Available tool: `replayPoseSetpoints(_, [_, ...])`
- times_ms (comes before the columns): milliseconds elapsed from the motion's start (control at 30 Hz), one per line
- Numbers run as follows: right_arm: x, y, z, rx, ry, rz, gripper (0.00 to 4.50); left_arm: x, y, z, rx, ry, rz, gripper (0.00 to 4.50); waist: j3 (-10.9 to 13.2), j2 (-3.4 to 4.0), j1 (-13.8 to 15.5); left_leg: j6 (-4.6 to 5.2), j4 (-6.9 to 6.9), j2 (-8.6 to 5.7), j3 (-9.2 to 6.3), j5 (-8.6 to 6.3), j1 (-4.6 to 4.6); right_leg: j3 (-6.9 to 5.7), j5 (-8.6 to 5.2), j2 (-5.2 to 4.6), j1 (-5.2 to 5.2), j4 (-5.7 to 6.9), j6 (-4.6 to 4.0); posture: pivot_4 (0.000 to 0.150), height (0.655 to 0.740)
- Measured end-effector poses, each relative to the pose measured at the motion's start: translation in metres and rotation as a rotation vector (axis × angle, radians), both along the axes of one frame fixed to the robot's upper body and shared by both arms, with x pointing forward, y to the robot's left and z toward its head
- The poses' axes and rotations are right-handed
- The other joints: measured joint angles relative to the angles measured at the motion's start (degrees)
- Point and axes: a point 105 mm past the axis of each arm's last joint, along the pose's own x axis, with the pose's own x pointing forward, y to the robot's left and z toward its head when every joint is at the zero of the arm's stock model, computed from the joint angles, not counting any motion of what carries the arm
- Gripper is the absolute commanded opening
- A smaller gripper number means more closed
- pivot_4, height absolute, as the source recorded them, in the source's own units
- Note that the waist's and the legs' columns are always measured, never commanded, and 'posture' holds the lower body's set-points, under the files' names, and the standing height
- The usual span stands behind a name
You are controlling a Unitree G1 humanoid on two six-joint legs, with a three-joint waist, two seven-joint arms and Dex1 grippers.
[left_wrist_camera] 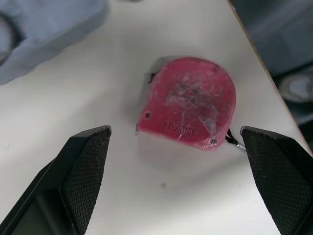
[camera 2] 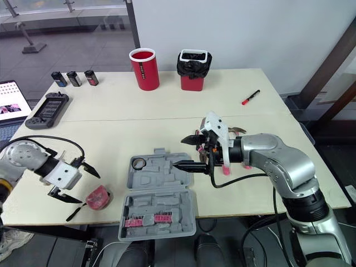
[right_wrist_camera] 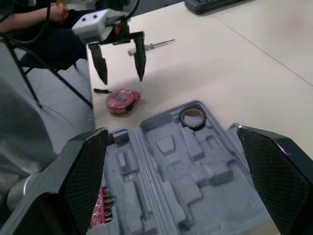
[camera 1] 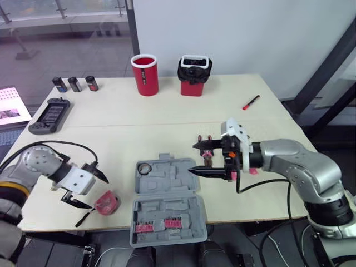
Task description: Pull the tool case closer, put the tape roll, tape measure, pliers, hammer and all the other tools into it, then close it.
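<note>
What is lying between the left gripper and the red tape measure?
Bare table and a thin black piece by the tape measure, as the right wrist view shows. The open left gripper hangs short of the tape measure and nothing else sits in the gap.

pliers (camera 1: 207,139), seemingly, half hidden behind right gripper (camera 1: 192,158).

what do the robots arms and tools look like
The left arm and right arm have rounded silver-grey shells, black joints and looping black cables. The left tool and right tool each have a white boxy housing and two black tapered fingers, cross-hatched on the inner faces.
</note>
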Motion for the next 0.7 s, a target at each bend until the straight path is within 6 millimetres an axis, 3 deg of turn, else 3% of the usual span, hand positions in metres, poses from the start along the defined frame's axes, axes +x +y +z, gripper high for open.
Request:
replayPoseSetpoints(500, [-0.001, -0.006, 0.002, -0.011, -0.009, -0.049, 4.5, 0.005, -0.025, -0.024, -0.015, 0.041, -0.107, 4.45, 0.0, -0.01, 0.1, 0.02, 0.1, 0.0, -0.03, -0.01, -0.02, -0.01, 0.0, 0.0, 0.0, 0.07, 0.03, 0.15, 0.74])
replayPoseSetpoints(633, [-0.001, -0.006, 0.002, -0.012, -0.01, -0.05, 4.5, 0.002, -0.023, -0.028, -0.013, 0.055, -0.1, 4.45, 0.0, -0.02, 0.0, 0.02, 0.1, 0.0, -0.05, -0.01, -0.02, -0.01, 0.0, 0.0, 0.0, 0.1, 0.03, 0.15, 0.74])
replayPoseSetpoints(700, [-0.001, -0.006, 0.002, -0.013, -0.01, -0.049, 4.5, 0.001, -0.022, -0.029, -0.017, 0.054, -0.095, 3.92, 0.0, -0.02, 0.0, 0.02, 0.1, 0.0, -0.05, -0.01, -0.02, -0.01, 0.0, 0.0, 0.0, 0.11, 0.04, 0.15, 0.74])
